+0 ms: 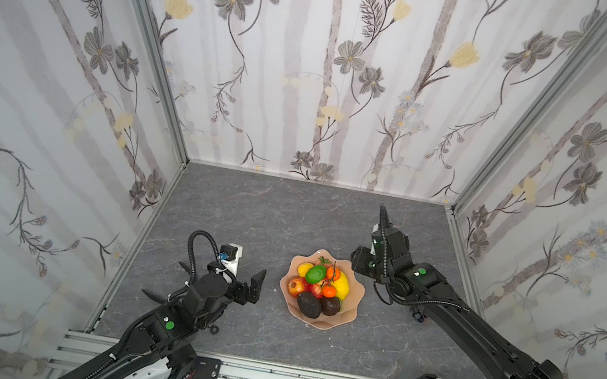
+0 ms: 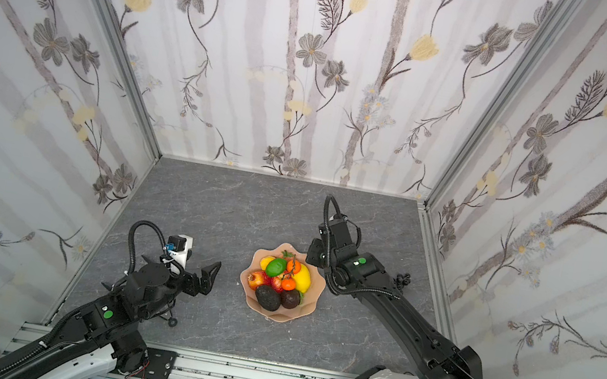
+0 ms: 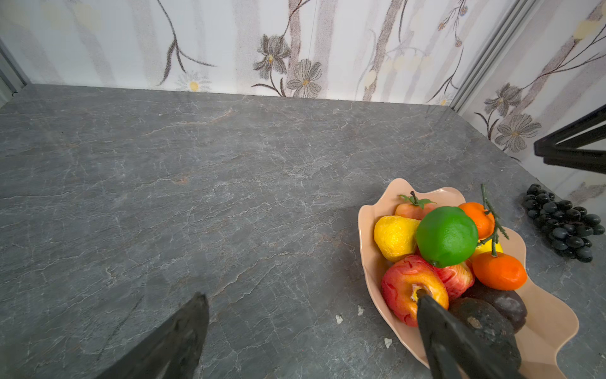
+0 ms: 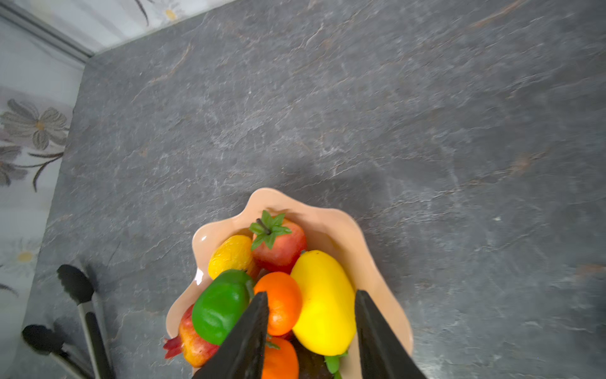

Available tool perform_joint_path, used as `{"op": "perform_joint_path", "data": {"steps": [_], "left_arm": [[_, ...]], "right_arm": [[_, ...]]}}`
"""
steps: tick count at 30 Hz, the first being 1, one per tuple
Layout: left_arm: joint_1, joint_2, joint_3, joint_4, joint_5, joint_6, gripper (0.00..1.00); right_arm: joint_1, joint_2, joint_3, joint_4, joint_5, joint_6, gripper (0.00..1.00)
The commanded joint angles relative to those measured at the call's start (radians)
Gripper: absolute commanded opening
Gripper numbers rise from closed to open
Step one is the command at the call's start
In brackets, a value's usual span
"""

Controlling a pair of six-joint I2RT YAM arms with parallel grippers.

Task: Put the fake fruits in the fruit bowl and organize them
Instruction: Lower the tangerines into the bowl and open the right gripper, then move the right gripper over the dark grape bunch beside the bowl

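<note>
Peach-pink fruit bowl (image 1: 344, 318) sits mid-counter (image 3: 229, 197), loaded with lime (image 1: 315, 273), yellow fruits (image 4: 324, 305), red apples (image 3: 410, 288), strawberry (image 4: 278, 244), oranges (image 3: 498, 270) and avocados (image 1: 309, 304). One item is outside: the grape bunch (image 3: 562, 223) lies on the counter near the bowl, on the right arm's side. Right tool (image 4: 311, 295) hovers over the bowl, jaws parted, empty. Left tool (image 3: 311, 300) stands beside the bowl, jaws spread wide, empty. Task judged nearly complete.
</note>
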Motion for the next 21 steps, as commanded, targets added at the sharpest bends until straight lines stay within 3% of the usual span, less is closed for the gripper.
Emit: {"op": "perform_joint_path", "data": {"steps": [1,8,11,12,13,21], "left_arm": [[0.001,-0.011,0.005,0.004,0.013,-0.007,1.0],[0.001,-0.04,0.008,-0.007,0.027,-0.017,1.0],[0.001,-0.037,0.013,-0.017,0.025,-0.023,1.0],[0.001,-0.033,0.015,-0.02,0.024,-0.023,1.0],[0.001,-0.03,0.017,-0.021,0.024,-0.025,1.0],[0.001,-0.016,0.024,-0.026,0.031,-0.028,1.0]], "right_arm": [[-0.082,-0.065,-0.033,-0.058,0.078,-0.05,0.49],[-0.357,-0.206,-0.155,-0.11,0.126,-0.065,0.61],[-0.44,-0.244,-0.195,-0.117,0.125,-0.044,0.69],[-0.466,-0.257,-0.209,-0.118,0.135,-0.039,0.78],[-0.495,-0.266,-0.219,-0.117,0.138,-0.036,0.8],[-0.701,-0.274,-0.294,-0.079,0.051,-0.03,0.89]]}}
